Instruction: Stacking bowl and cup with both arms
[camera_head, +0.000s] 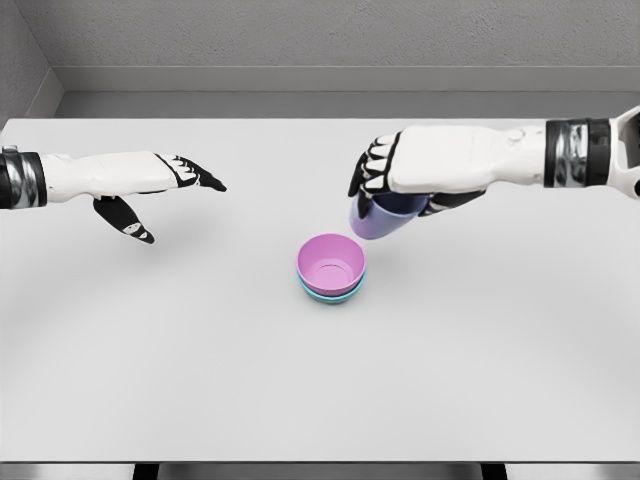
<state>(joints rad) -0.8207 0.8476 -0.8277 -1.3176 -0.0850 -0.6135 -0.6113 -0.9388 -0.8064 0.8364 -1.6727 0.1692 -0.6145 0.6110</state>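
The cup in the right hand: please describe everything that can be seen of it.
The cup is lavender-purple with a darker blue inside, smooth and matte like plastic. The right hand grips it from above, fingers curled over its rim, so only the lower body and part of the opening show. It is tilted and held above the table, up and to the right of the pink bowl, which sits nested in a teal bowl. The cup looks clear of both bowls.

My right hand (420, 170) grips a purple cup (378, 218) above the table (150, 350). Just beside it, a pink bowl (331, 264) sits inside a teal bowl (330, 295). My left hand (130, 190) is empty, fingers spread.
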